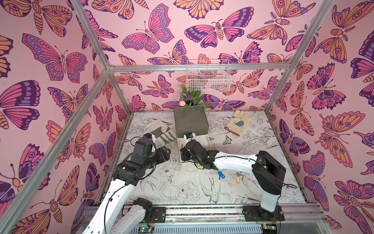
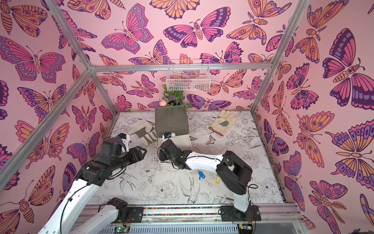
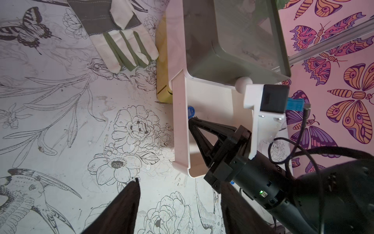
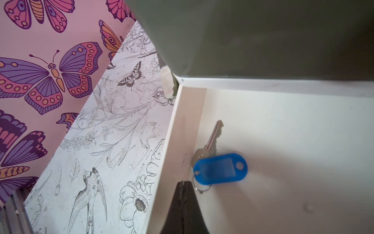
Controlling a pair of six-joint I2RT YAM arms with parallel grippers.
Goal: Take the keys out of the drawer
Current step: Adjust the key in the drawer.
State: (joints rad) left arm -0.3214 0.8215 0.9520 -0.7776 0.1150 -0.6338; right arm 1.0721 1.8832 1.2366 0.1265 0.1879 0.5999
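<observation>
Now, blue-tagged key (image 4: 220, 169) inside drawer (image 4: 183, 129).

Pink butterfly walls (image 1: 182, 30), aluminium frame bars (image 1: 198, 67), wire basket (image 1: 208, 82) hangs on back wall, tabletop (image 1: 182, 182) is black-and-white flower-and-bird print.

Links (image 1: 232, 160): we see white shells.
Joints (image 1: 267, 168): black, blocky.
Cables (image 1: 110, 199): thin, black, looping.
Fingers (image 3: 123, 208): black, tapered.
Camera mounts (image 3: 255, 95): white brackets.
Light (image 3: 261, 192): small green dot.

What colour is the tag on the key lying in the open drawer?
The tag is blue; the right wrist view shows it best.
</observation>
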